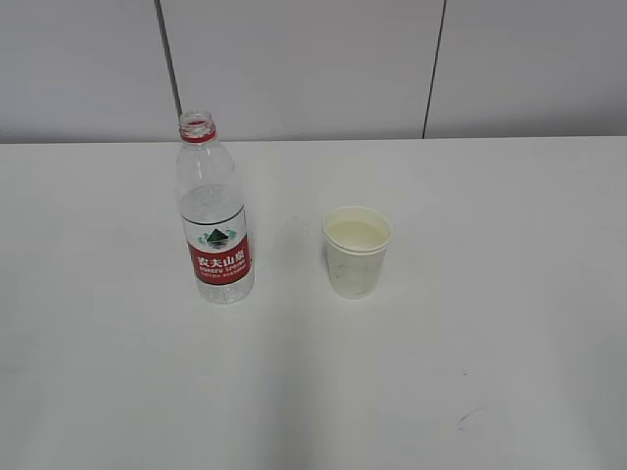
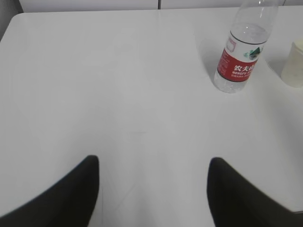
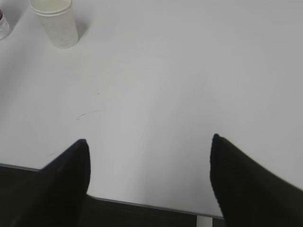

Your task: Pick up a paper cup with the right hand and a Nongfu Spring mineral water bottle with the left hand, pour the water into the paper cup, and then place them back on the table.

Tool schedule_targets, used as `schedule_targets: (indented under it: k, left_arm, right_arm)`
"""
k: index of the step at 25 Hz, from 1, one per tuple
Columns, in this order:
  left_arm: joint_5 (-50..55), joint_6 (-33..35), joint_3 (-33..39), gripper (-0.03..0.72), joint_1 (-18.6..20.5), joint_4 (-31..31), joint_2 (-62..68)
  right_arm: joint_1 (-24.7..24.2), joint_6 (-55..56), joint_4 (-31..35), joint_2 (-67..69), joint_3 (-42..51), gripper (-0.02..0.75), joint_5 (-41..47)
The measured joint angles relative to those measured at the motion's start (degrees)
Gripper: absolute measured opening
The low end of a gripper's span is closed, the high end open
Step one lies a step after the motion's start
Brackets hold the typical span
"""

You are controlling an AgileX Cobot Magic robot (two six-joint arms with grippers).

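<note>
The Nongfu Spring bottle [image 1: 215, 215] stands upright and uncapped on the white table [image 1: 470, 343], left of centre. The paper cup [image 1: 356, 251] stands upright to its right, apart from it. Neither arm shows in the exterior view. In the left wrist view my left gripper [image 2: 154, 163] is open and empty over bare table, with the bottle [image 2: 241, 52] far ahead at the upper right and the cup's edge [image 2: 294, 64] beyond it. In the right wrist view my right gripper [image 3: 149, 142] is open and empty above the table's near edge; the cup [image 3: 56, 21] is far ahead at the upper left.
A pale panelled wall [image 1: 313, 59] rises behind the table's far edge. The table's front edge [image 3: 142, 203] shows in the right wrist view, with dark floor below. A small dark scuff [image 1: 468, 419] marks the table at the front right.
</note>
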Motion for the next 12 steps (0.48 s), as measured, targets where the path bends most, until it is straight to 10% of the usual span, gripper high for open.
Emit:
schedule_targets:
  k: [12]
  left_arm:
    - [0.0,0.0,0.0,0.447,0.0,0.0,0.0]
  right_arm:
    - [0.0,0.0,0.0,0.0,0.0,0.587,0.0]
